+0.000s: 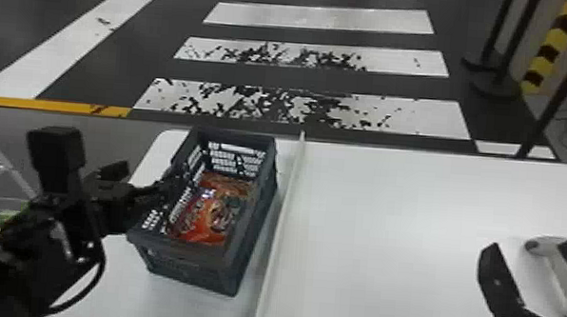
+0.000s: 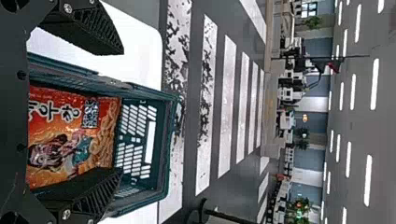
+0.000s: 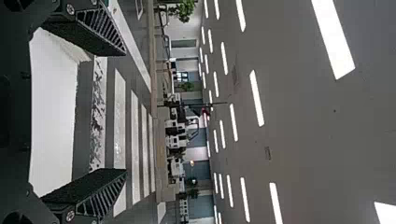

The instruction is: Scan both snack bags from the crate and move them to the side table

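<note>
head view: left end effector (image 1: 148, 176) spread at crate (image 1: 194, 259), right end effector (image 1: 530, 250) spread above table (image 1: 378, 224).

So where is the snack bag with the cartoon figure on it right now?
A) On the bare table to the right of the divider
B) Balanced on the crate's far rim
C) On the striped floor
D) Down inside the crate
D: the snack bag lies low in the crate, with the crate's walls rising around it.
</note>
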Available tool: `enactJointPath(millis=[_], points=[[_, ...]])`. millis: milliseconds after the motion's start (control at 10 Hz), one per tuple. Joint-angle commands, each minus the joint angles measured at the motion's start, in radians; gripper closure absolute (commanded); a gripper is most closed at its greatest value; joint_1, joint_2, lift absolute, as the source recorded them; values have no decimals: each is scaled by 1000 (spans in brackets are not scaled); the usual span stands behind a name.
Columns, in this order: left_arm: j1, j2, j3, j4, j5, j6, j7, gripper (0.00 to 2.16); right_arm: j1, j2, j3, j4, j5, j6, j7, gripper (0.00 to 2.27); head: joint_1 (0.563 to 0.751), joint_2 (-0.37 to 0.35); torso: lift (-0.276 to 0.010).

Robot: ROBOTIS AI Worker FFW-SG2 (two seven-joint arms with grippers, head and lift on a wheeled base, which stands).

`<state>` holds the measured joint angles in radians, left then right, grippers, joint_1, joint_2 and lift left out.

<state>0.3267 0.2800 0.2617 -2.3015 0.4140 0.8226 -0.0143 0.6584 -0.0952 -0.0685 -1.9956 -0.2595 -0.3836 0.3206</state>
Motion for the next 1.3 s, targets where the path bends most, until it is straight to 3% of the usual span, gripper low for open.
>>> enactJointPath(millis=[0,300,800,1200], points=[[-78,1,-33,82,-6,14,0,184,6,-3,-1,-5,0,-1,0,107,695,134,-95],[-201,-1,-134,198,-46,73,2,228,21,-18,-5,-25,0,6,0,107,695,119,-95],[-382,-35,-243,396,-99,158,19,228,43,-38,-14,-34,-3,9,0,107,695,59,-95],[-437,-44,-277,484,-123,183,28,232,43,-52,-16,-35,-6,9,-3,107,695,40,-95]])
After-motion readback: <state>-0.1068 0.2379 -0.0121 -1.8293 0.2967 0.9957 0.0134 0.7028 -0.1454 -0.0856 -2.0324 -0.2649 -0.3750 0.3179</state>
